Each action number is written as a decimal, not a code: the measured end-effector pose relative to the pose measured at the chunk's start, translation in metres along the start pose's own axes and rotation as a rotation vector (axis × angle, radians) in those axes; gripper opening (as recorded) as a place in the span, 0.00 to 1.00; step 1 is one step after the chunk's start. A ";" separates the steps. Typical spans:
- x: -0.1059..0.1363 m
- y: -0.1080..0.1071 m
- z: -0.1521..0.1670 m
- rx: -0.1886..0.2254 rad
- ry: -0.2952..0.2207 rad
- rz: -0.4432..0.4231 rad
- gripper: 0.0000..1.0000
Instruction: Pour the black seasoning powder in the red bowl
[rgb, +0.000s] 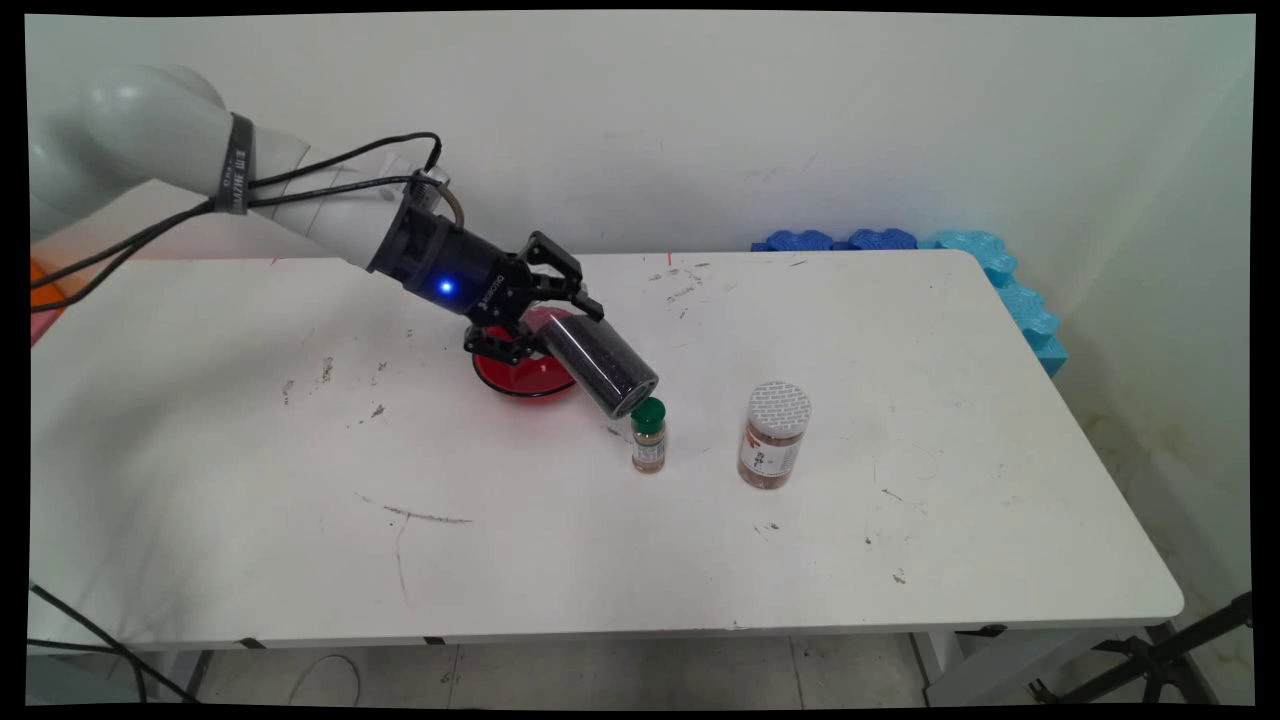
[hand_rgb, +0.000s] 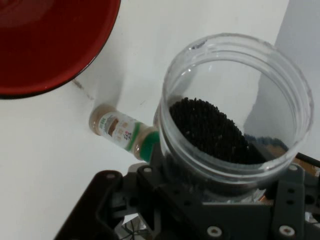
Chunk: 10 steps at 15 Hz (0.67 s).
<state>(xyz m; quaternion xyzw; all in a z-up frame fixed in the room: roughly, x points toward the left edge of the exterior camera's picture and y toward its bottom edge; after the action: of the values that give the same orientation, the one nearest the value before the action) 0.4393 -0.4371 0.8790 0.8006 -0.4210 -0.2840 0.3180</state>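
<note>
My gripper (rgb: 548, 322) is shut on a clear jar (rgb: 598, 365) partly filled with black grains, held tilted down to the right well above the table. In the hand view the clear jar (hand_rgb: 235, 105) fills the right half, grains (hand_rgb: 212, 130) heaped inside, and the gripper (hand_rgb: 220, 200) clasps its lower part. A red bowl (rgb: 520, 377) sits right under the hand, and the same red bowl (hand_rgb: 45, 45) fills the hand view's upper left. A small green-lidded spice bottle (rgb: 648, 436) stands just below the jar's low end; this spice bottle (hand_rgb: 122, 131) shows beside the jar.
A larger jar of brown powder with a white lid (rgb: 773, 435) stands right of the spice bottle. Blue foam pieces (rgb: 900, 240) lie along the table's back right edge. Black cables hang from the arm at the left.
</note>
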 end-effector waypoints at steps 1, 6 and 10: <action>0.000 0.000 0.000 -0.002 -0.001 -0.008 0.00; 0.000 -0.002 0.000 -0.015 -0.002 -0.049 0.00; 0.001 -0.003 0.000 -0.030 -0.001 -0.088 0.00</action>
<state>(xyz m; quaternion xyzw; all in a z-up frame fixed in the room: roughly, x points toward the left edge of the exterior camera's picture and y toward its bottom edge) 0.4414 -0.4364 0.8771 0.8134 -0.3813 -0.3042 0.3169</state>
